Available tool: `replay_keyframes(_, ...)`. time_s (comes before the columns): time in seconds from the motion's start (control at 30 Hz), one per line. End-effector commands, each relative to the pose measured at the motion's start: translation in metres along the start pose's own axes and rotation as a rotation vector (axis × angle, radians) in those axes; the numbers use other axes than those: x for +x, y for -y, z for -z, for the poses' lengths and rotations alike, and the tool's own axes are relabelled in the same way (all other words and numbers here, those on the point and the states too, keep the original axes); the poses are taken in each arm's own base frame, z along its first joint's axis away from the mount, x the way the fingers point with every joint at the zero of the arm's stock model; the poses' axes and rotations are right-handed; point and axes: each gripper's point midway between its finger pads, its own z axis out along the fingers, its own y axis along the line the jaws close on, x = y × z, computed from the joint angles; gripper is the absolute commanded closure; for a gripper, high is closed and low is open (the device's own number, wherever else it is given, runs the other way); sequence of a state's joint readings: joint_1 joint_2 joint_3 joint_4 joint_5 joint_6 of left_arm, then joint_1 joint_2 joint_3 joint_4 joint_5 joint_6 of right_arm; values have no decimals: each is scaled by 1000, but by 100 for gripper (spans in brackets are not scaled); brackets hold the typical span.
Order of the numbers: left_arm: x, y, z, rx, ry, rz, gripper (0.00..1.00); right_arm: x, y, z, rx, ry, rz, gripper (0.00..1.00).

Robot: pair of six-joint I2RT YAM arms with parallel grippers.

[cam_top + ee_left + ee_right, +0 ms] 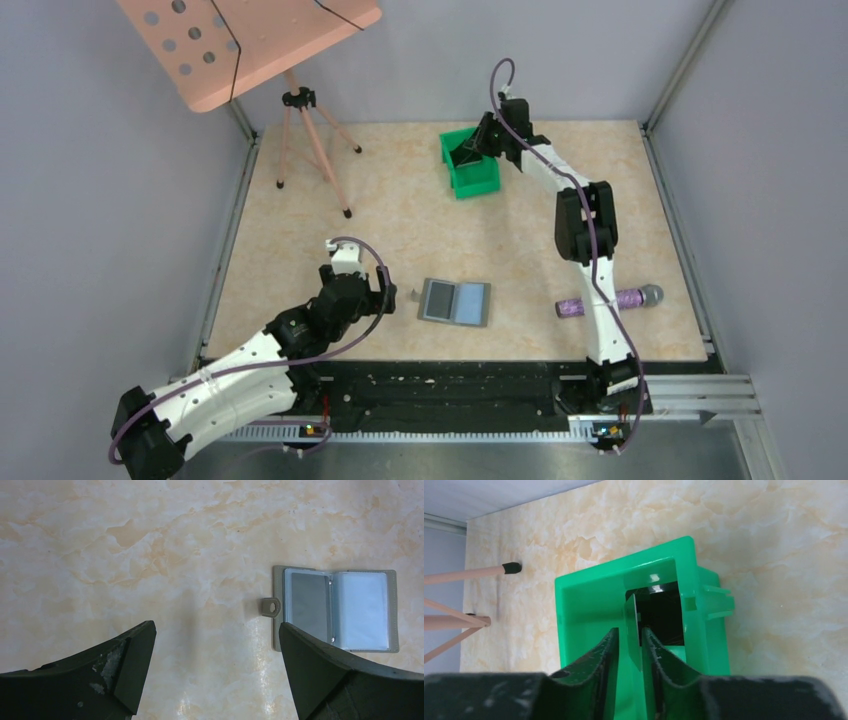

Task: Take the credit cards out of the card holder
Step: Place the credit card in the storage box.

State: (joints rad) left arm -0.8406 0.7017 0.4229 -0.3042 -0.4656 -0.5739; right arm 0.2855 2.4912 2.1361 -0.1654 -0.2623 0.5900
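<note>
My left jaws: spread wide | my right jaws: narrowly apart over green plastic bin (589, 600), thin card (633, 622) between, grip unclear | small grey folding card holder (455, 302): open flat on bench (400, 200), lower centre.

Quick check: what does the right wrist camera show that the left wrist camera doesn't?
Right wrist only: the green bin, a thin card edge-on over it between the slightly parted fingers of the right gripper, grip unclear, and pink tripod legs. Left wrist only: the card holder lying open, what looks like a grey card in one pocket, beyond the wide-open left gripper. Both: the marbled tabletop.
</note>
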Motion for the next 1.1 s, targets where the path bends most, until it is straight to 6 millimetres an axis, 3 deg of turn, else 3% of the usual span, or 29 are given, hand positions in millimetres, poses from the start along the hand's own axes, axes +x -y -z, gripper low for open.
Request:
replay_keyframes(0.0,-22,8,6,21,58,39,1,-41,-20,8,-28,96,32,72)
replay_keyframes(0.4,-23,9,8,11,49,84,1,-83,-53,55,-33,157,74,61)
replay_keyframes(0.6,-16,13,7,16,-1,96,3,-87,-62,85,-11,162,78,61)
replay_keyframes(0.9,-16,19,7,29,-28,96,7,-57,-38,72,111,101,210,72)
replay_keyframes(1.07,-20,18,9,27,-11,101,7,-42,-41,59,187,106,323,81)
